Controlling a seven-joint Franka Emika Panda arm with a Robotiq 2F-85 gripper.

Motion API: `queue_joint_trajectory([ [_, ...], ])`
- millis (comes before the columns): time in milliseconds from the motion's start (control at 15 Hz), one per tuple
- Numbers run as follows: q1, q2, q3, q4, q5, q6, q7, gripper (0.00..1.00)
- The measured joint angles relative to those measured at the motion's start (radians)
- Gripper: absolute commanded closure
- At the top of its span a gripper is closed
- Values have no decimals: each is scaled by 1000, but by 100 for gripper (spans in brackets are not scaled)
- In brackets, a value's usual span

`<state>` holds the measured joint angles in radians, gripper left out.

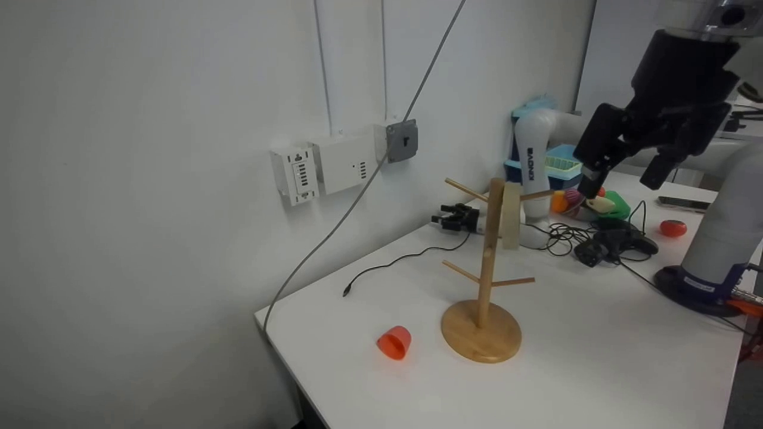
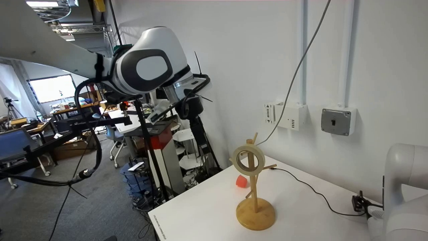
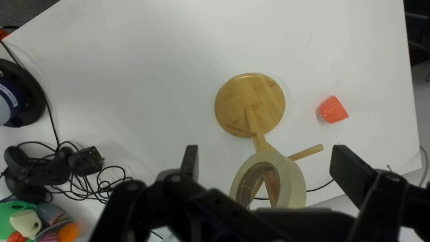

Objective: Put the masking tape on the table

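Blocky parted jaws, ring-shaped masking tape point(image 3: 286, 183) on wooden stand point(image 3: 253, 117)

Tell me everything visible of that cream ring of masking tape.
The cream-beige masking tape roll is a matte ring with a wide centre hole. It hangs upright above the flat white table, a thin upper peg of the tan wooden stand through its hole. The open, two-fingered black gripper stands apart.
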<state>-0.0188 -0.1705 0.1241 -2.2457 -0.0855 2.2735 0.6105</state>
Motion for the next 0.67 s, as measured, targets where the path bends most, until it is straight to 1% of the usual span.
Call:
queue_joint_trajectory([
  [267, 3, 83, 2, 37, -24, 0, 127, 0],
  [667, 41, 210, 1, 144, -67, 1, 310, 0],
])
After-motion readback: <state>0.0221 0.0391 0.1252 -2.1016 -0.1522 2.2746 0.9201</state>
